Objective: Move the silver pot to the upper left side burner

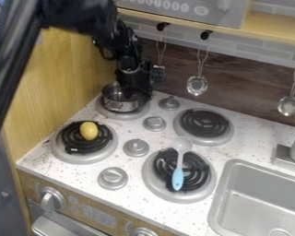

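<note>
Left of gripper, nearer camera: smooth yellow oval object [88, 131] on black coil burner [70, 137]. Just left of gripper, partly behind it: round silver pot [118, 105], shiny metal, on upper left burner [141, 112]. Black gripper [138, 93] at pot's right side; open or closed, cannot tell; grip or contact, cannot tell. Right of gripper, nearer camera: spoon [178, 171], pale bowl, light-blue handle, across coils. Far right: grey sink [261, 189], rounded corners.

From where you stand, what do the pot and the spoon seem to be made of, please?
The pot looks like polished metal, given its silvery, reflective wall. The spoon is probably smooth plastic, judging by its even, light-blue handle; painted wood is possible.
</note>
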Available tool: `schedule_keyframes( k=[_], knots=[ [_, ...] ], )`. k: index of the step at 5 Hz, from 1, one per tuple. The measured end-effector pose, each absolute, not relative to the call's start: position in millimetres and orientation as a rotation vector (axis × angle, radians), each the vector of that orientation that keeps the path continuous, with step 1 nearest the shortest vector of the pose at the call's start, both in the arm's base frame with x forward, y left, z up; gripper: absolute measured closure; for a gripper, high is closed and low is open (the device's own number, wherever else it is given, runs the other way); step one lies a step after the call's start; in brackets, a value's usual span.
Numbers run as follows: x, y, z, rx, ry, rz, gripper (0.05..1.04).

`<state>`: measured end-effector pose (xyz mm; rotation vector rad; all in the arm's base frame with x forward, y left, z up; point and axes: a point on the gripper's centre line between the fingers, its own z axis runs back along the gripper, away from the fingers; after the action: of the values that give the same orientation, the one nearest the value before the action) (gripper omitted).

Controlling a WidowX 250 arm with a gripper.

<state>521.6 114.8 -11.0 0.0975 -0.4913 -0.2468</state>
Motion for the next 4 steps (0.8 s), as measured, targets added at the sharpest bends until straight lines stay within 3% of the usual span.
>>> schedule_keyframes(
  k=[1, 2, 4],
  knots=[
    [503, 102, 3, 0.095, -0.506, -0.262, 0.075],
    [476, 92, 6, 0.074, -0.429, -0.257, 0.076],
    [419, 63, -15, 0.021, -0.139, -0.156, 0.084]
  ],
)
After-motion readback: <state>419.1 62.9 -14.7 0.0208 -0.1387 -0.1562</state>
